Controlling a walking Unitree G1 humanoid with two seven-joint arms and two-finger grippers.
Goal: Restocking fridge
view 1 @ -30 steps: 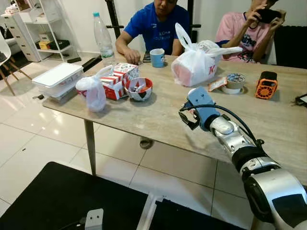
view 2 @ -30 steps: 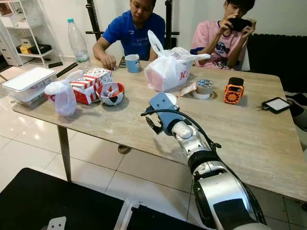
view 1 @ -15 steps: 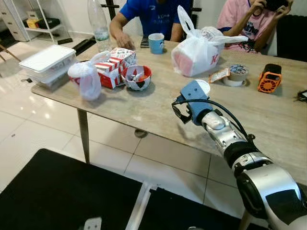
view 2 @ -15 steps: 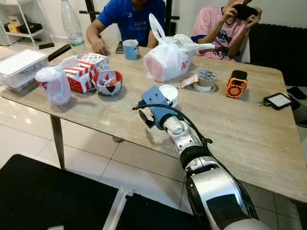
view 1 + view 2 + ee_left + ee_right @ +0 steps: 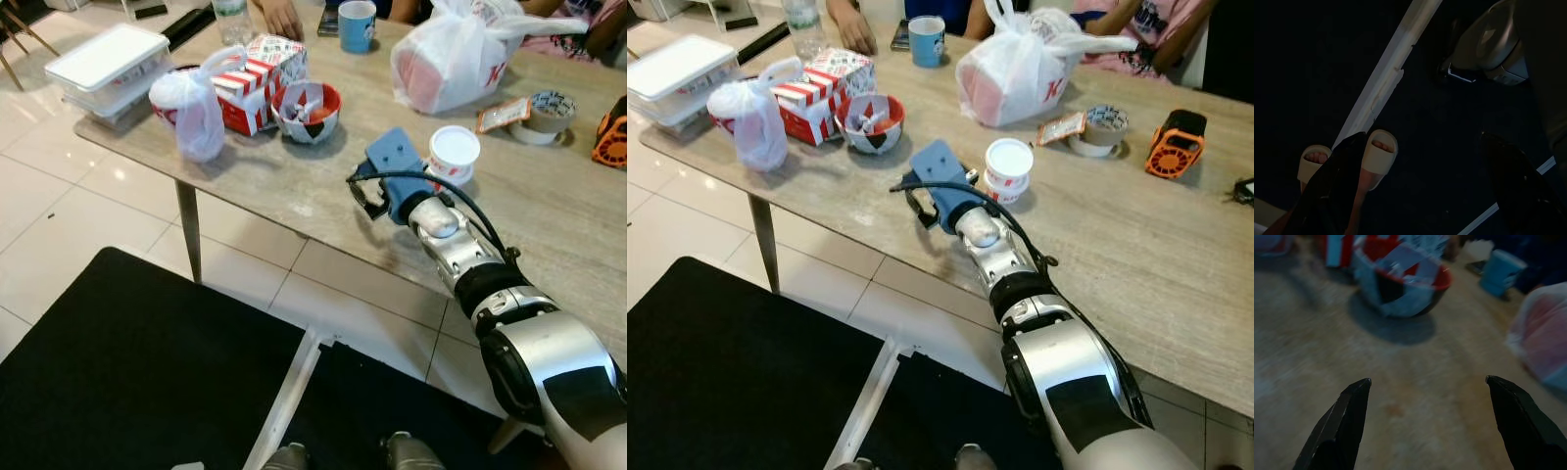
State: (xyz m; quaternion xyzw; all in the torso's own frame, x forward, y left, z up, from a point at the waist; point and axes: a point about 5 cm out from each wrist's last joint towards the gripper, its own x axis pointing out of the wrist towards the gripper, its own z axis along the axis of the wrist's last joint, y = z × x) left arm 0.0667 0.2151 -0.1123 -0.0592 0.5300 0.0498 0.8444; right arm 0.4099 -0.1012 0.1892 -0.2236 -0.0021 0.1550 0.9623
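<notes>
Leaning in over the table's (image 5: 245,186) near edge since a moment ago, the robot holds its right gripper (image 5: 1427,423) spread wide and empty, nearing the red-rimmed bowl (image 5: 307,111).

We look down on a long table (image 5: 294,191) with a pale wood-grain top and a thin grey leg (image 5: 189,230) — beneath it, glossy white floor tiles (image 5: 59,211) catch the light. Nearer us lies a black mat (image 5: 127,372), crossed by a white bar (image 5: 284,401).
</notes>
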